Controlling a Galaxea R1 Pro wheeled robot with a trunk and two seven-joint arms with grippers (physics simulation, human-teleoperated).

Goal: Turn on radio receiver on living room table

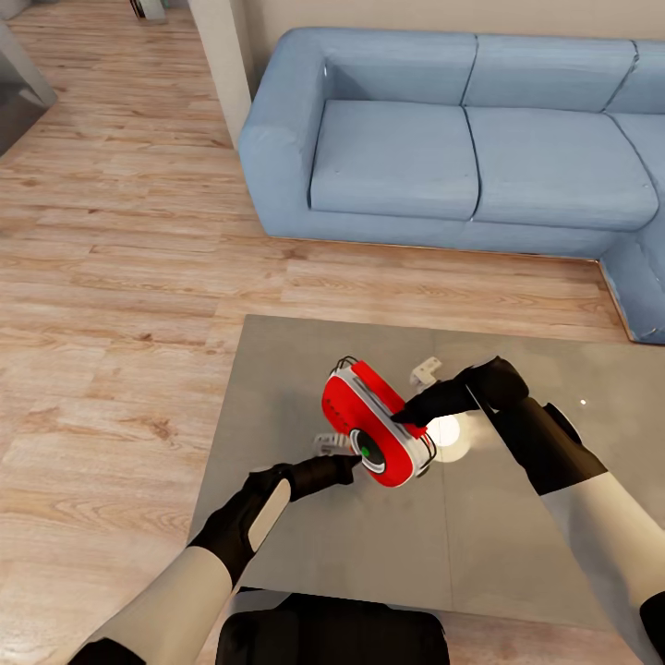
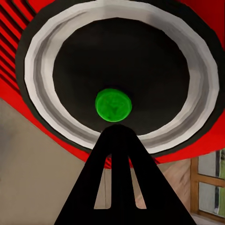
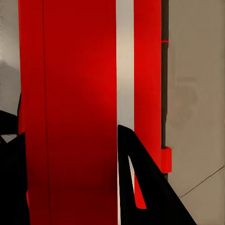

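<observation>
Even, bright, daylight-like light fills the head view, and the wood floor [image 1: 120, 277] and blue sofa [image 1: 462, 139] are evenly lit with only soft shading in the cushion seams. The glossy tabletop [image 1: 277, 369] carries a round white glare spot [image 1: 447, 431] just beside the red radio [image 1: 369, 420], with a faint dark shadow spreading under the radio. Edges look slightly jagged and blocky, as in a compressed render. In both wrist views the black fingers [image 2: 117, 187] show as flat silhouettes without detail, and the radio's red surface [image 3: 70, 117] looks saturated and sharp.
</observation>
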